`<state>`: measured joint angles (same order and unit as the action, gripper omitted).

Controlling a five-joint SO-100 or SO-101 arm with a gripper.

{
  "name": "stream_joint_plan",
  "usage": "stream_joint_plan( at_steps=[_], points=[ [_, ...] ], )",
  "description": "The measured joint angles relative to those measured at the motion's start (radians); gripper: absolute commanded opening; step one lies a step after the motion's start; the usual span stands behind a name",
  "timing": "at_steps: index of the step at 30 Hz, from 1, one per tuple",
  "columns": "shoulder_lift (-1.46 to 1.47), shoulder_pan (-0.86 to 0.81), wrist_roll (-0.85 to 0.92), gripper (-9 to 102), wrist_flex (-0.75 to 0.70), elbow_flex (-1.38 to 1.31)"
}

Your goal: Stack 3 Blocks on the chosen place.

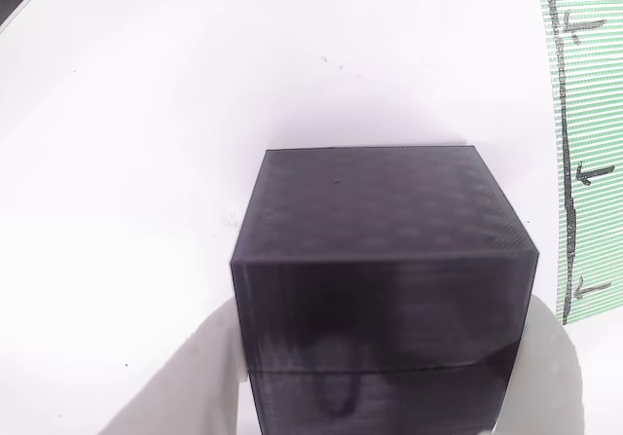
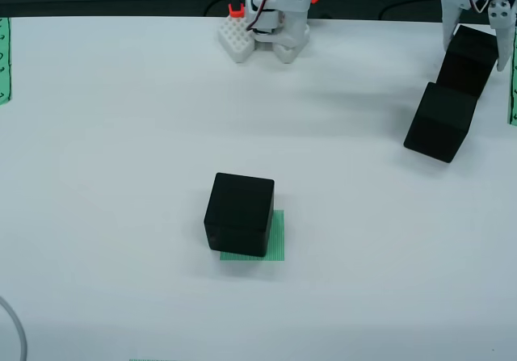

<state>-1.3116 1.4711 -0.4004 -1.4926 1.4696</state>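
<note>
In the view that rides on the gripper (image 1: 389, 377), its white fingers (image 1: 560, 381) clasp a black cube (image 1: 380, 289) from both sides, above the white worktop (image 1: 146, 163). From above, the gripper (image 2: 477, 34) holds that cube (image 2: 472, 58) top right, touching a second cube (image 2: 439, 123) below it; the third cube (image 2: 239, 214) sits well apart, overlapping the striped patch (image 2: 277, 236)

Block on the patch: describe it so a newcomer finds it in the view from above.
On the white table, look near the middle for the small green striped patch. The block sits on it, alone. The other two blocks stand at the right edge, one above the other, at the gripper.
</note>
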Motion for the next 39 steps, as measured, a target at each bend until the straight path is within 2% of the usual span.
stream_joint_plan(
  at_steps=[8,20,26,32,39],
  points=[
    [-0.094,-0.084,0.0,22,-0.064,-0.043],
    [-0.407,-0.4,0.014,23,-0.081,-0.054],
    [-0.528,-0.661,0.057,23,-0.083,-0.044],
    [-0.546,-0.973,0.178,23,-0.083,0.005],
    [-0.546,-1.209,0.339,23,-0.083,0.02]
  ],
)
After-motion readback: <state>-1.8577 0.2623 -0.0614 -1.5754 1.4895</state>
